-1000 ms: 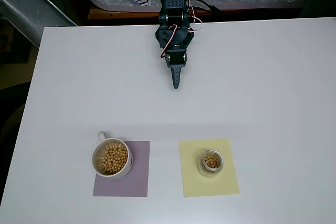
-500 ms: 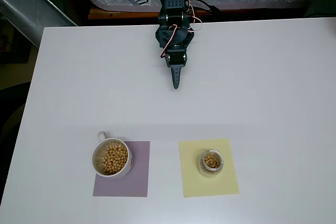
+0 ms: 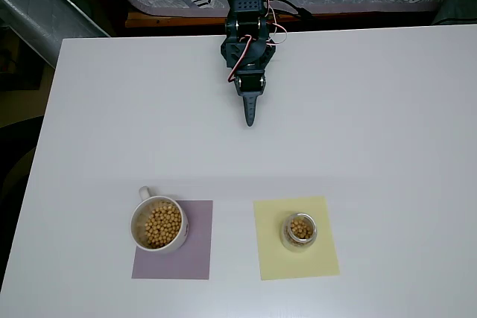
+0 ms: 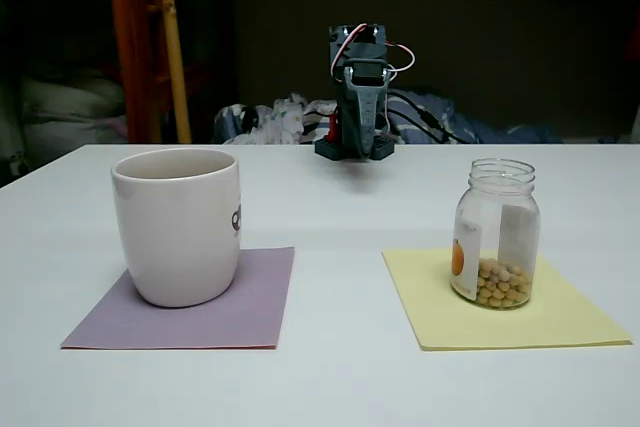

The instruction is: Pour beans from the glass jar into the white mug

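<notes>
The arm sits folded at the far edge of the white bench [image 3: 373, 109], its jaws [image 3: 250, 115] brought together to a point, gripping nothing, well apart from both vessels. The white mug [image 4: 178, 225] stands upright on a purple mat [image 3: 194, 258], with tan beans [image 3: 161, 225] piled inside it. To its right in the overhead view, the glass jar [image 4: 497, 234] stands upright on a yellow mat [image 3: 272, 247], a shallow layer of beans at its bottom.
</notes>
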Robot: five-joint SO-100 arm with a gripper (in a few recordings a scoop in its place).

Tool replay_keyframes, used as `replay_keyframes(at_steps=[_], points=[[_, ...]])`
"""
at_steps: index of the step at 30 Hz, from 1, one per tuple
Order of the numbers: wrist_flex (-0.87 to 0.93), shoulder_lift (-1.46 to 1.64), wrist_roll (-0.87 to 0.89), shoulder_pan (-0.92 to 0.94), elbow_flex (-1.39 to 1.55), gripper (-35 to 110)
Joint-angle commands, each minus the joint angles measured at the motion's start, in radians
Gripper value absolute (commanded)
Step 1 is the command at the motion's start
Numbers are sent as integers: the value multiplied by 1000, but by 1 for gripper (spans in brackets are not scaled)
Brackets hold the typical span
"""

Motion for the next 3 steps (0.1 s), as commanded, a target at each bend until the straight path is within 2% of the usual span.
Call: replay_keyframes(at_steps=[1, 3], points=[[11, 37, -6, -11, 12, 0], [11, 37, -6, -11, 12, 0]])
